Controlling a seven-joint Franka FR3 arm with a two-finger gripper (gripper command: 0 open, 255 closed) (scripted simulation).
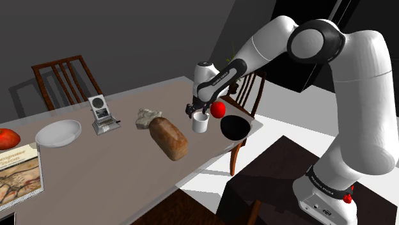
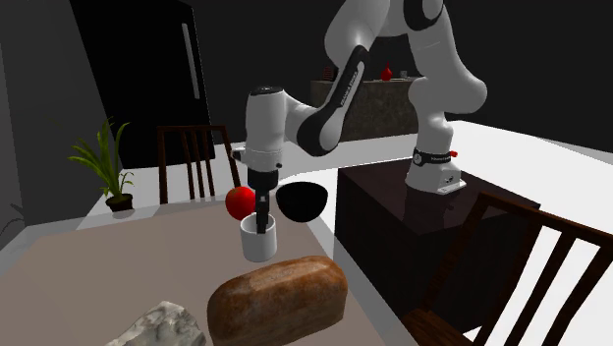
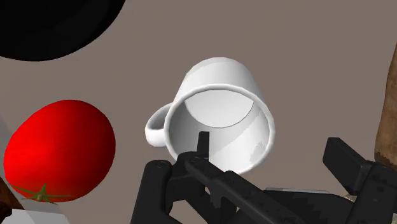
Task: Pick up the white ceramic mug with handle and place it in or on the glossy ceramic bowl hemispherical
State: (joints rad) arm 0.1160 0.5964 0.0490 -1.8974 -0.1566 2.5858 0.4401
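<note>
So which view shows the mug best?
The wrist view: the mug is close, with handle and inside showing. The shoulder view has it far off below the gripper; the second exterior view shows its outer wall.

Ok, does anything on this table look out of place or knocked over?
Nothing is tipped or spilled; the white mug stands upright. Two oddities: a grey stone lies beside the bread loaf, and the black bowl sits right at the corner of the table.

Black bowl (image 3: 51, 25) and bread loaf (image 3: 387, 108) both cut off at the wrist view's edges
</note>
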